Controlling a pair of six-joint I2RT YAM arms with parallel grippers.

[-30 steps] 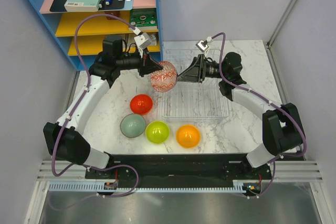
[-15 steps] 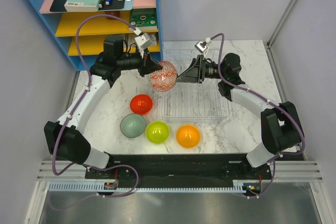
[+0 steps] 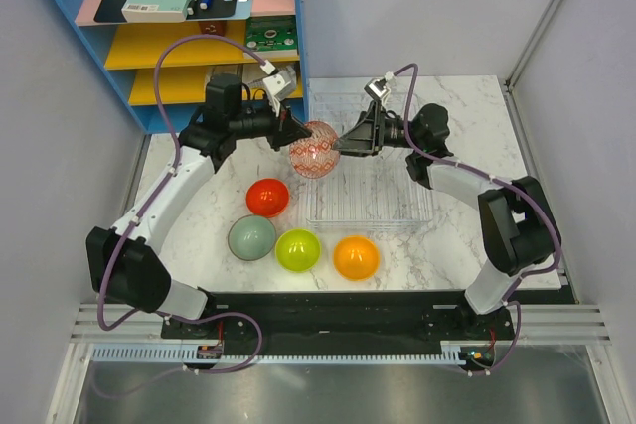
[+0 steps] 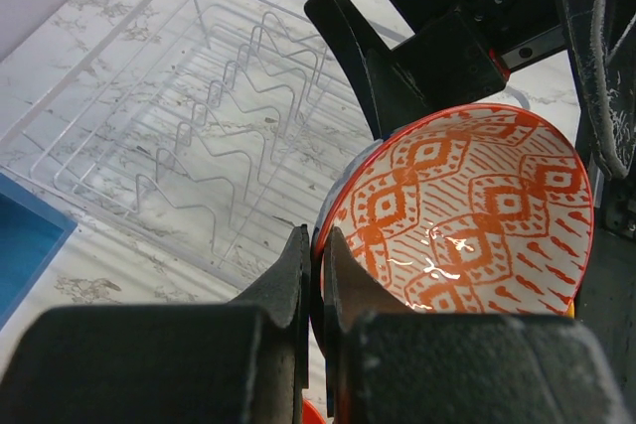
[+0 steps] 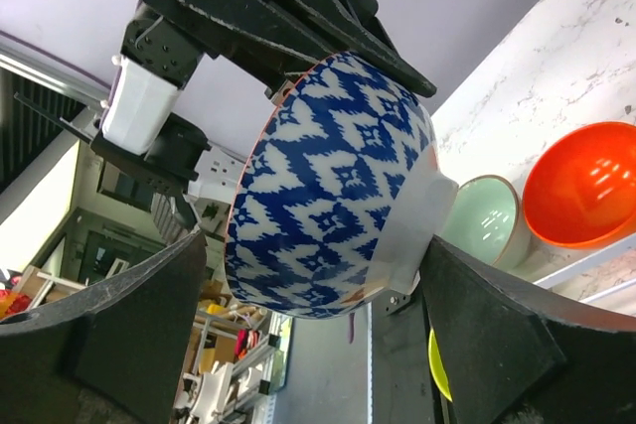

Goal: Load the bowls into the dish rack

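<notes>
My left gripper (image 3: 290,131) is shut on the rim of the patterned bowl (image 3: 312,149) and holds it tilted above the left edge of the clear dish rack (image 3: 383,191). In the left wrist view the fingers (image 4: 298,275) pinch the rim of the bowl (image 4: 467,215), with the rack (image 4: 189,136) beyond. My right gripper (image 3: 343,140) is open, its fingers on either side of the bowl's blue-white outside (image 5: 328,196). The red (image 3: 267,197), grey-green (image 3: 251,238), lime (image 3: 297,250) and orange (image 3: 356,257) bowls sit on the table to the left and in front of the rack.
A blue-and-yellow shelf unit (image 3: 189,47) with books and pens stands at the back left, close behind the left arm. Walls close in on the table at left and right. The marble table top (image 3: 467,106) runs right of the rack.
The left arm has lowered the patterned bowl slightly. The right gripper has barely moved, and its open fingers still flank the bowl.
</notes>
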